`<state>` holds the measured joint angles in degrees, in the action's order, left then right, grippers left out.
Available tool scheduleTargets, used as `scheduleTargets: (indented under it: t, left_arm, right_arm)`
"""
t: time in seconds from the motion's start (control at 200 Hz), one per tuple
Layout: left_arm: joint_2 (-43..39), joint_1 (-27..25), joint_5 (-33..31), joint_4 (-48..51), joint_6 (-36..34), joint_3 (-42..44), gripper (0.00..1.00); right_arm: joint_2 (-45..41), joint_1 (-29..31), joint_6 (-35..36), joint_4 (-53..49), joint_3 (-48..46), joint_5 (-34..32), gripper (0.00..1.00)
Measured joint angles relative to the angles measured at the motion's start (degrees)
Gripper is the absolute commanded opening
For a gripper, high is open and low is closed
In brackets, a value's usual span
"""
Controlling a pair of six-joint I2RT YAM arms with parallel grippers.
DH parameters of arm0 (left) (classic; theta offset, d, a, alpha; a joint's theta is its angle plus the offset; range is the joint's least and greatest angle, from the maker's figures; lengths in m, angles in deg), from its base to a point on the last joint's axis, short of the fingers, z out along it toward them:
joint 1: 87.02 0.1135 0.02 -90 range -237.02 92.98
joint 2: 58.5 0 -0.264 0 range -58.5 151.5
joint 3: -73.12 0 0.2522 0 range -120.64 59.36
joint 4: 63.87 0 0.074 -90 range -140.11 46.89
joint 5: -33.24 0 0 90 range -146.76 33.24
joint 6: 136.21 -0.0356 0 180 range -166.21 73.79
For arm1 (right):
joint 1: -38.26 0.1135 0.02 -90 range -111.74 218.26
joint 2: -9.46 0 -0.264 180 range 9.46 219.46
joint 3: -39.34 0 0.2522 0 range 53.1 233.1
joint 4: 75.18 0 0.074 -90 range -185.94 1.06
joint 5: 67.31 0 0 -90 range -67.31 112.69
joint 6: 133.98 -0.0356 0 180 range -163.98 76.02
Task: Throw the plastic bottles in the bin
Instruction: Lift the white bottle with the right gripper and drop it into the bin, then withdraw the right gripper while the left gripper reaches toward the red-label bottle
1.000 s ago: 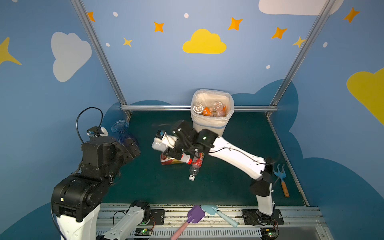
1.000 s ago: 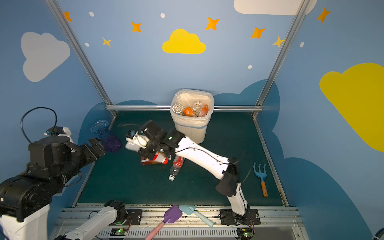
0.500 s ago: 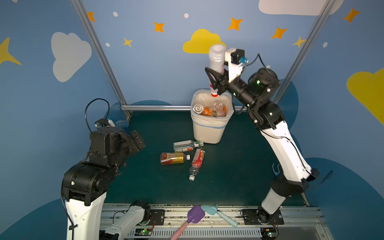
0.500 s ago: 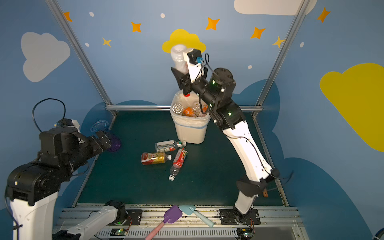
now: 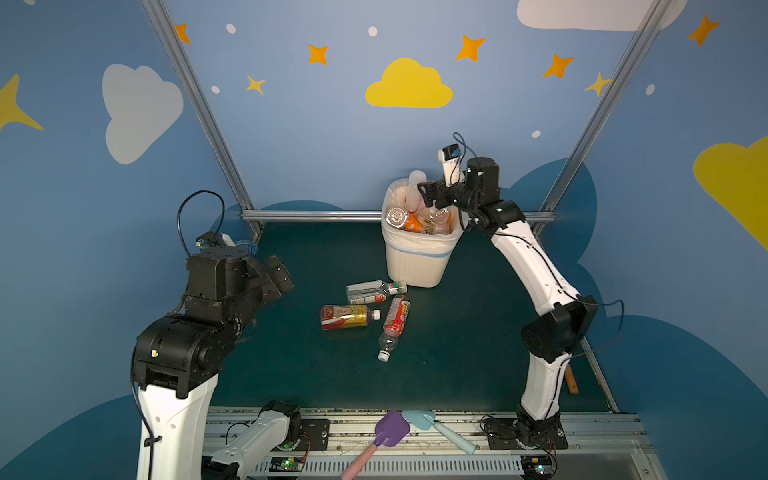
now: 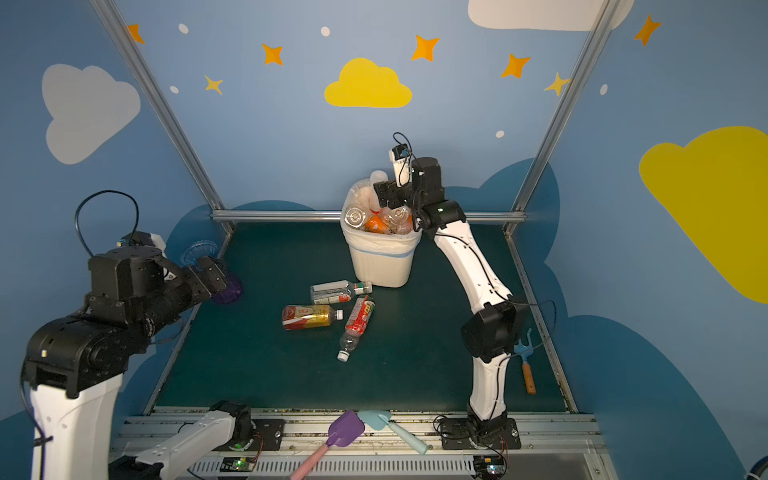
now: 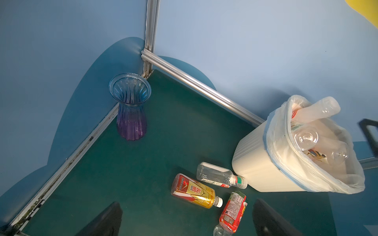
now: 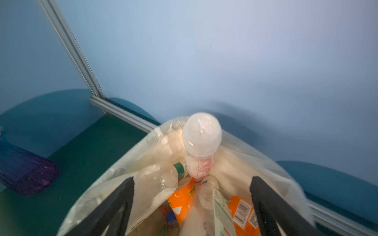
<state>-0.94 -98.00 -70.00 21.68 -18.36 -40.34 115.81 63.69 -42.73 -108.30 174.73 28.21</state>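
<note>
— Why is the bin (image 5: pixel 417 266) so far back on the table (image 5: pixel 457 353)?

— I'd judge it sits against the rear rail so both my arms can reach it. It's heaped: in both top views the plastic bottles in it rise to the liner's rim, and a white bottle (image 8: pixel 201 143) stands cap-down on the pile, poking above the rim.

— And your right pincer (image 8: pixel 192 206)?

— Over the bin's mouth, jaws spread wide with nothing between them; the white bottle stands just beyond the tips, clear of both.

— The left pincer (image 7: pixel 186 218)?

— Fully open and empty, held high on my left, aimed at three bottles (image 5: pixel 365 316) lying together on the table just in front of the bin – probably my next pick.

— What does each view add?

— The top views show only my arms and the layout. My left wrist view shows the white bottle leaning out over the liner, which could tip out, and a ribbed vase (image 7: pixel 131 108) upright in the corner – not mine to bin
</note>
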Motion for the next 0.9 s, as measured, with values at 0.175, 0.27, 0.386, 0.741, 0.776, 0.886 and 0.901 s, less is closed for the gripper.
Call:
scheduleTargets:
  t: [0.175,0.27,0.386,0.741,0.776,0.886,0.901]
  left_arm:
    - [2.38,0.0,4.31,-2.45,0.02,2.82,1.0]
    - [4.09,0.0,7.74,-3.82,-0.02,5.95,1.0]
    - [5.75,0.0,12.66,-4.72,-0.52,10.62,1.0]
    - [4.26,-7.89,17.77,-6.82,-0.55,24.11,0.99]
    - [4.26,-10.14,16.94,-7.1,-0.09,25.51,0.99]
    - [5.4,-16.7,14.25,-7.65,1.31,28.44,0.98]
    - [5.77,-17.46,13.92,-7.69,1.53,28.7,0.98]
  right_arm:
    - [-17.27,0.07,-0.2,5.62,-4.94,0.0,0.89]
    - [-24.2,0.15,-1.53,4.63,-7.65,-0.44,0.88]
    - [-30.93,0.11,-3.91,-0.87,-13.92,-2.01,0.87]
    - [-46.21,-0.22,-16.52,-30.38,-41.31,-5.25,0.87]
    - [-47.5,-0.22,-17.86,-32.5,-44.24,-5.27,0.86]
    - [-50.51,-0.22,-21.53,-37.7,-51.58,-5.16,0.86]
    - [-50.8,-0.22,-21.92,-38.14,-52.3,-4.96,0.86]
